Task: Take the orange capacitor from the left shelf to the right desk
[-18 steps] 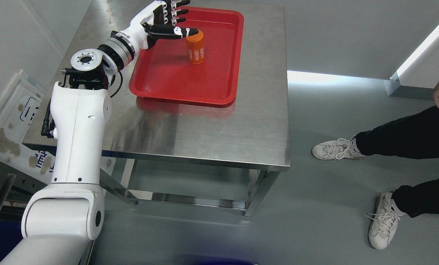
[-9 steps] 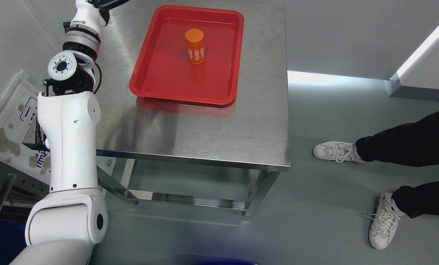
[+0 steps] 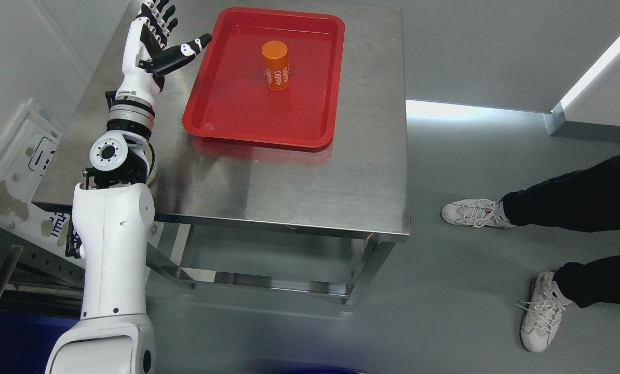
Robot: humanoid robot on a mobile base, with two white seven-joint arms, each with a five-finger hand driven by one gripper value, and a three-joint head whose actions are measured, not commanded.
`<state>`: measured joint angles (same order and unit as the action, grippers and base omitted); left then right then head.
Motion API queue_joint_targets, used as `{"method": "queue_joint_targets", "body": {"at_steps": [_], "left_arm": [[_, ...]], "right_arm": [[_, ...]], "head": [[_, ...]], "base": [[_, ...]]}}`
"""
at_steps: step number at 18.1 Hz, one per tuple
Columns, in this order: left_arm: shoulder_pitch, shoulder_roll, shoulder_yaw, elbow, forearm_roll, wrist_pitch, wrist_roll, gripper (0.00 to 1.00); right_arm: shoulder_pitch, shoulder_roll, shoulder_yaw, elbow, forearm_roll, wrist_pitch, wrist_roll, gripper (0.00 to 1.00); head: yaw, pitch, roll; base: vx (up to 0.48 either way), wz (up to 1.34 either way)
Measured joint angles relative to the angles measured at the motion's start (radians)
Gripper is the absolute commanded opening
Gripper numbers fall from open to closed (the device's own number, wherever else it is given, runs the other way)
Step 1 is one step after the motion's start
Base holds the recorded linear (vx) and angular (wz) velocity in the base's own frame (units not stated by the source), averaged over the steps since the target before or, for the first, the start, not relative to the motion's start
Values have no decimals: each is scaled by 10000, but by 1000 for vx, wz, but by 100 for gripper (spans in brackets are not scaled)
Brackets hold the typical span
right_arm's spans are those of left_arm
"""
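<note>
A person's legs and white shoes stand on the floor beside the bench's right edge, near enough to be bumped if the robot rolls that way. On the steel bench, the left hand hovers over the far left corner, fingers spread wide and holding nothing, just beside the red tray. The orange can stands upright in the tray's far half, apart from the hand. A careless sideways sweep could likely knock this tall can over.
</note>
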<state>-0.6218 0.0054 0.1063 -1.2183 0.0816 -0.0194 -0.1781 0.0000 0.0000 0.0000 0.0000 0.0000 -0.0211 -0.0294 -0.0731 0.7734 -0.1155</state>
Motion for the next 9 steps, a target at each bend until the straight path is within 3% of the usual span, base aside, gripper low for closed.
{"method": "queue_joint_targets", "body": {"at_steps": [9], "left_arm": [[585, -30, -98, -565, 10, -3, 21, 100]], "right_arm": [[0, 0, 0, 0, 0, -21, 0, 100]], "head": [[0, 0, 0]], "base": [[0, 0]]}}
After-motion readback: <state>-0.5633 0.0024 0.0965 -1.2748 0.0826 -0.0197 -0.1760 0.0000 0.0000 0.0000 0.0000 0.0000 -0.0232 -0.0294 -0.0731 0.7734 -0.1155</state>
